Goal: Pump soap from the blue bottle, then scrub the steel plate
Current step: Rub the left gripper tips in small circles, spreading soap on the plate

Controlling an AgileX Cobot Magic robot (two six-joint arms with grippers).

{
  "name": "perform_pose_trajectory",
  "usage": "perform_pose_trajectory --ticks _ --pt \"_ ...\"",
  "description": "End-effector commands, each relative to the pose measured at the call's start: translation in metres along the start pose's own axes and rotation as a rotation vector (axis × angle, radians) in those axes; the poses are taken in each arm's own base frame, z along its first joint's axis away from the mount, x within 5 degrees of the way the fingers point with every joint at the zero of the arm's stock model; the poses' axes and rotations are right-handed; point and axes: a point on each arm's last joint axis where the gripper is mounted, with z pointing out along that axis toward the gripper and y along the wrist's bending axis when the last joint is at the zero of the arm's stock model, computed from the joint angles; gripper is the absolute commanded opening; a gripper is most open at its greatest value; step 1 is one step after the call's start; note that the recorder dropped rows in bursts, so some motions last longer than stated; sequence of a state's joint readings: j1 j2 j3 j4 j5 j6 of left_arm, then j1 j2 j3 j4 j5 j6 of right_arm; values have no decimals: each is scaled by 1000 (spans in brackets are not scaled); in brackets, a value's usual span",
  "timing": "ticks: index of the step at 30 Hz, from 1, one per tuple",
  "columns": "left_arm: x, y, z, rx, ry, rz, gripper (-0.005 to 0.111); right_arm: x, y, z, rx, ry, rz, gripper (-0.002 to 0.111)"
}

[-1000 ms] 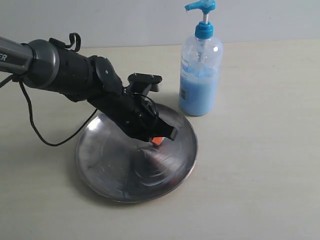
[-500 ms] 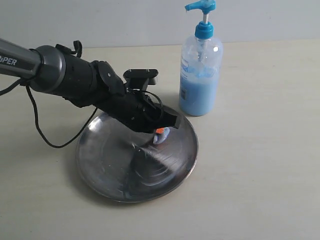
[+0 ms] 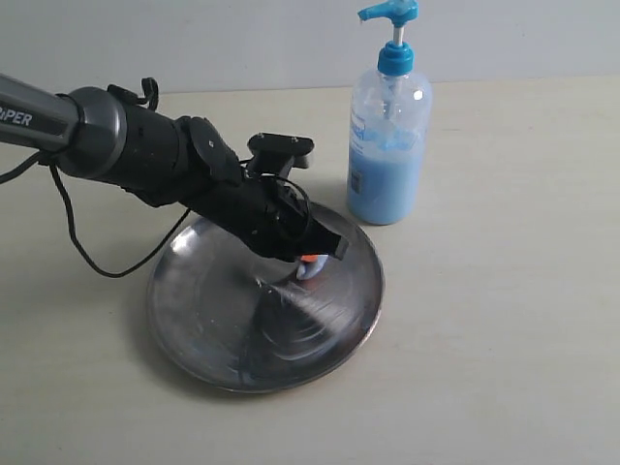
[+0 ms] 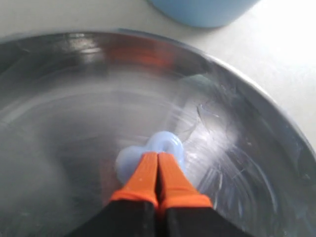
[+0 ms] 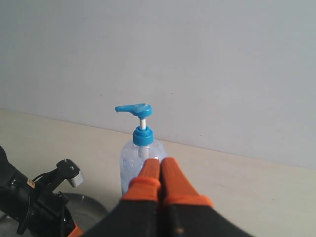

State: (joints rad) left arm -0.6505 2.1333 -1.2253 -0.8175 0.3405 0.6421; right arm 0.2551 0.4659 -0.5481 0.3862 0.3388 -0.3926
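Observation:
The steel plate lies on the table, streaked with swirl marks. My left gripper is shut, its orange fingertips pressed down into a pale blue blob of soap on the plate's right part. The blue bottle stands upright just behind the plate's right rim, its pump head up. In the right wrist view my right gripper is shut and empty, held in the air with the blue bottle beyond it. The right arm does not show in the exterior view.
The beige table stretches to the right and front of the plate. A black cable loops from the left arm down to the table beside the plate's left rim. A pale wall rises behind the bottle.
My left gripper has slid a short way back across the plate, and the pale blue soap now shows at its tips. The bottle has not moved.

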Motion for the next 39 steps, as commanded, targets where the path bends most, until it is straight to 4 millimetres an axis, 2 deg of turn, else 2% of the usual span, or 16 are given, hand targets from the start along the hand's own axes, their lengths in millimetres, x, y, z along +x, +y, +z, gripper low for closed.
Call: perform_pose_trajectory --ticks 1,12,27,39 --pt "8 -3 2 39 79 44 0 0 0 -1 3 -13 0 0" --pt "9 -6 1 72 94 4 0 0 0 -1 3 -13 -2 0" --pt "-1 1 2 -6 -21 -19 0 0 0 -1 1 -9 -2 0" --pt "-1 2 2 -19 -16 110 0 0 0 -1 1 -10 -2 0"
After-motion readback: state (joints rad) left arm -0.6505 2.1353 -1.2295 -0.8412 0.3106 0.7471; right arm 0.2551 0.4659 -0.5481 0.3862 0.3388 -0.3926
